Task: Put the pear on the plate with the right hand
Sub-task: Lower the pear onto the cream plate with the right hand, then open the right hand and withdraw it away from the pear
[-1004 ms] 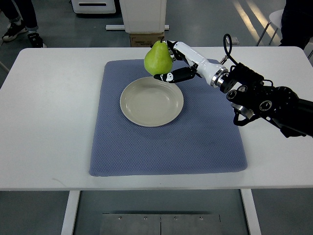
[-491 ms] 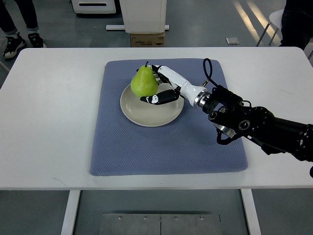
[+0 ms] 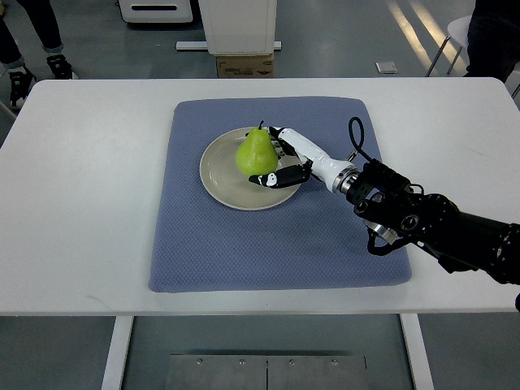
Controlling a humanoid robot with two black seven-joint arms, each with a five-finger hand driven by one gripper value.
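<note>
A green pear (image 3: pixel 255 153) stands upright over the right half of the beige plate (image 3: pixel 218 172), which lies on the blue mat. My right hand (image 3: pixel 276 158) is shut on the pear: white fingers (image 3: pixel 290 140) wrap its far side and the black thumb (image 3: pixel 275 179) lies under its near side. Whether the pear rests on the plate I cannot tell. The right arm (image 3: pixel 422 219) comes in from the right edge across the mat. The left arm is out of sight.
The blue mat (image 3: pixel 276 236) covers the middle of the white table (image 3: pixel 81 195). Beyond the far edge stand a cardboard box (image 3: pixel 244 65) and a white cabinet base. A person's shoes (image 3: pixel 18 77) show at the top left.
The right hand has carried the pear down from above the plate's far rim to low over the plate, ending slightly right of its position half a second ago. The arm has dropped nearer the mat.
</note>
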